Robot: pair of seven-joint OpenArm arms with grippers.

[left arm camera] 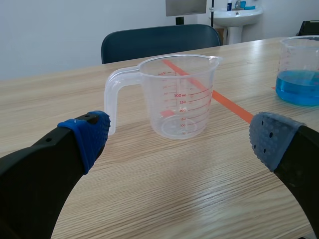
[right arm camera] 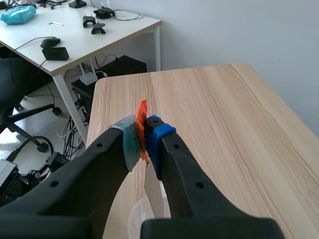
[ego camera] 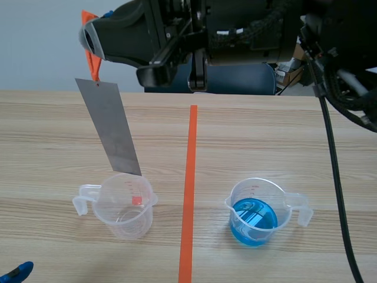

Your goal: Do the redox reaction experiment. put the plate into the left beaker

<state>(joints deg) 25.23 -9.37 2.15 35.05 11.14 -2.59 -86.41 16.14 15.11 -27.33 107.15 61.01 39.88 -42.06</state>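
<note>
A grey metal plate [ego camera: 110, 127] hangs tilted by an orange tab [ego camera: 90, 56], on which my right gripper [ego camera: 94, 44] is shut; that arm comes in raised across the top. The plate's lower end sits at the back rim of the empty clear left beaker [ego camera: 121, 206]. In the right wrist view the gripper [right arm camera: 144, 139] pinches the tab [right arm camera: 142, 119], with the plate [right arm camera: 154, 194] and the beaker rim [right arm camera: 134, 214] below. My left gripper [left arm camera: 182, 137] stands open, low, a little short of the beaker [left arm camera: 174, 97]. The right beaker [ego camera: 256, 212] holds blue liquid.
An orange tape line [ego camera: 189, 188] runs between the two beakers. A blue chair [ego camera: 235, 79] stands behind the table's far edge. Past the table's left edge in the right wrist view is a white desk [right arm camera: 75, 35] with cables underneath.
</note>
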